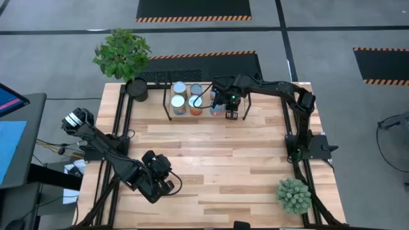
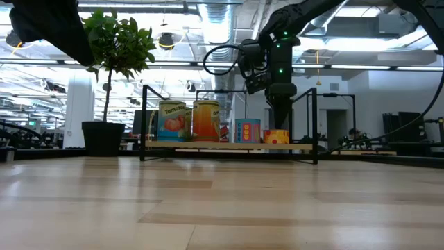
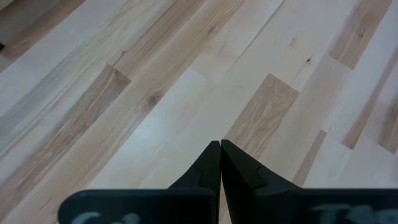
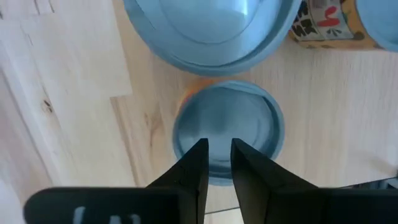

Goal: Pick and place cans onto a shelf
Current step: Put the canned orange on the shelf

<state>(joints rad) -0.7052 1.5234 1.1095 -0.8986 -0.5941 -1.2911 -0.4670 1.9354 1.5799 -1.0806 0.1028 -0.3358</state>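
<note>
The shelf (image 2: 229, 146) stands at the table's far edge with several cans on its board: a tomato can (image 2: 173, 121), an orange can (image 2: 205, 121), a blue can (image 2: 248, 130) and a small yellow-and-red can (image 2: 275, 137). My right gripper (image 4: 219, 149) points down right above the small can's pale blue top (image 4: 249, 118). Its fingers are apart by a narrow gap and do not stand around the can. In the high view my right gripper (image 1: 231, 114) hides this can. My left gripper (image 3: 220, 146) is shut and empty over bare wood near the table's front left (image 1: 167, 185). My right gripper stands over the small can's top near its rim (image 4: 214, 177), coming from above. I cannot tell whether the fingertips touch it. The can stands upright on the shelf board.
A larger can's top (image 4: 211, 31) and a labelled can (image 4: 323, 25) stand close beside the small can. A black plant pot (image 1: 137, 88) is left of the shelf. A small green plant (image 1: 294, 195) sits at the front right. Bare wood (image 1: 217, 153) lies mid-table.
</note>
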